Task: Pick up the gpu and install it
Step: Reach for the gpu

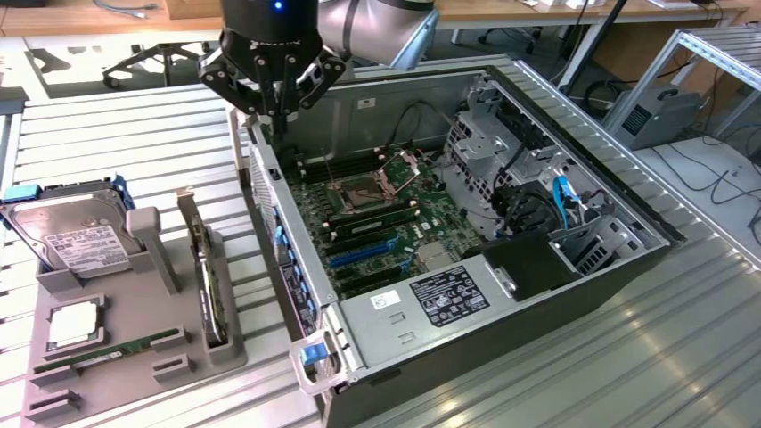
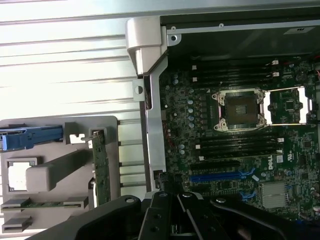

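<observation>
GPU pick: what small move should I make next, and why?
Probably shift the gripper toward the exterior view's left, until it is above the gpu. The jaws are shut on nothing above the computer case wall, while the gpu stands on edge in the grey holder, untouched.

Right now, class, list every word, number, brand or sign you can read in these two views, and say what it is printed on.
No text here can be read with certainty.
Label on the power supply: print too small to read.
White sticker beside that label: blurred.
Label on the hard drive: too small to read.
White marking on the motherboard: too blurred to read.
</observation>
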You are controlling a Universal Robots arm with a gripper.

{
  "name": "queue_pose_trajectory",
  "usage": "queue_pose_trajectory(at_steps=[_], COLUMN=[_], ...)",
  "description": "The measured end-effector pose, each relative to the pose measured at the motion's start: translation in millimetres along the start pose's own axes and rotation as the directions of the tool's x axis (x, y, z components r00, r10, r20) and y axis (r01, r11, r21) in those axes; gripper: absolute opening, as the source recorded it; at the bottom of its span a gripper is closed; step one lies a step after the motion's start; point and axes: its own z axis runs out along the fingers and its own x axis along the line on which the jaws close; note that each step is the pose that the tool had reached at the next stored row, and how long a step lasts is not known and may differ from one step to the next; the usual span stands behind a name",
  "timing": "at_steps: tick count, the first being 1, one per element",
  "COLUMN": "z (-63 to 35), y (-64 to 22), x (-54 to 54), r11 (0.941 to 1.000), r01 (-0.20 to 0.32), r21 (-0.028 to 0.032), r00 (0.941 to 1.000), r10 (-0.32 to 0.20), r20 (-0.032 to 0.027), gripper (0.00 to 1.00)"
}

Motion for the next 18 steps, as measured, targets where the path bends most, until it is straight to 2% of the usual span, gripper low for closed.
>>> queue_pose_trajectory(at_steps=[18], z=[-0.1], y=[-0.3], x=[4.0], r11=[1.0], r01=[0.0], r21=[0.0], r00=[1.0], r10=[0.0], r20=[0.0], gripper=[0.11])
